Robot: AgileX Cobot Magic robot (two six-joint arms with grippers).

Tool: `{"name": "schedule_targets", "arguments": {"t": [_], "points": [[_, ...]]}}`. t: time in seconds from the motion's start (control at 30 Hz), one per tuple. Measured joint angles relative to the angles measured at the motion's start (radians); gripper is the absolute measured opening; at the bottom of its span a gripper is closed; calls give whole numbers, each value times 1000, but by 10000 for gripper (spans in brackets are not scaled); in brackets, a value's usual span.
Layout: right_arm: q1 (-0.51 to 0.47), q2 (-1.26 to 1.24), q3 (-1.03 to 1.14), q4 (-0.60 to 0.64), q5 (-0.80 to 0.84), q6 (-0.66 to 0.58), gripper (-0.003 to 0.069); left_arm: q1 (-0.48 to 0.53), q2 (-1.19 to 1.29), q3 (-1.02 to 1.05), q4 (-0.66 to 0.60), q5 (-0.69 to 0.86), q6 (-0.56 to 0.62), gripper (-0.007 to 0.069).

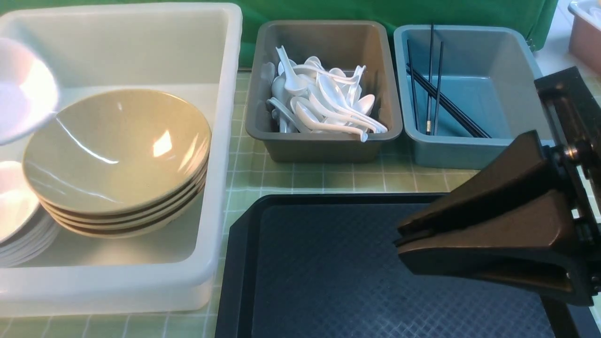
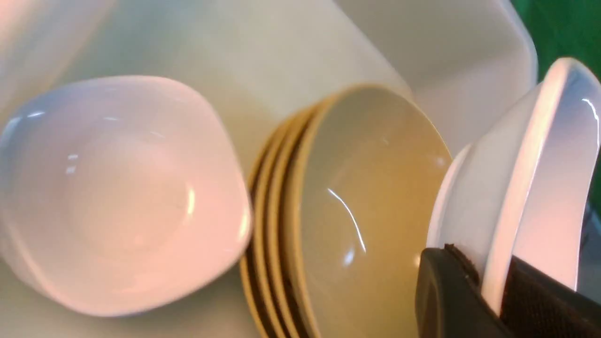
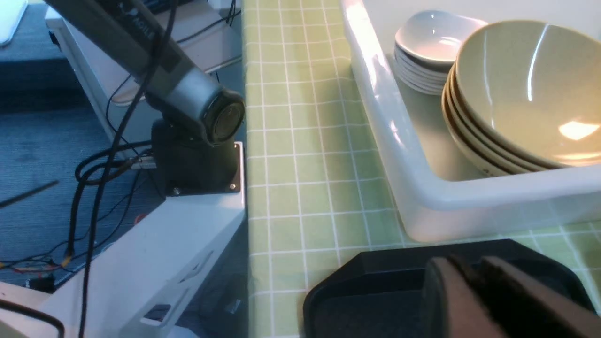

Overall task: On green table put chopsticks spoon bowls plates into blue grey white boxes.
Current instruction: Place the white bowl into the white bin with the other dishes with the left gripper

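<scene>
My left gripper is shut on the rim of a small white plate, held tilted above the white box; in the front view this plate is a blur at the far left. In the box sit a stack of tan bowls and a stack of white plates. White spoons fill the grey box. Black chopsticks lie in the blue box. My right gripper hovers over the black tray, jaws together, holding nothing.
The tray's ribbed floor is bare where it shows. A green checked cloth covers the table between tray and boxes. The left arm's base stands off the table's edge, with cables beside it. A pinkish bin is at the far right.
</scene>
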Motion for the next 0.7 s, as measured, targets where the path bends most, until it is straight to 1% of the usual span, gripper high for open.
{"name": "schedule_targets", "arguments": {"t": [0.17, 0.2, 0.43, 0.5, 0.7], "points": [[0, 0, 0, 1, -2, -10, 95, 8, 0, 13, 65, -57, -50, 15], [0, 0, 0, 1, -2, -10, 98, 8, 0, 13, 112, -83, -87, 15], [0, 0, 0, 0, -2, -10, 104, 8, 14, 14, 302, -200, -262, 15], [0, 0, 0, 0, -2, -10, 108, 8, 35, 15, 331, -207, -289, 15], [0, 0, 0, 0, -2, -10, 110, 8, 126, 18, 320, -208, -304, 15]]}}
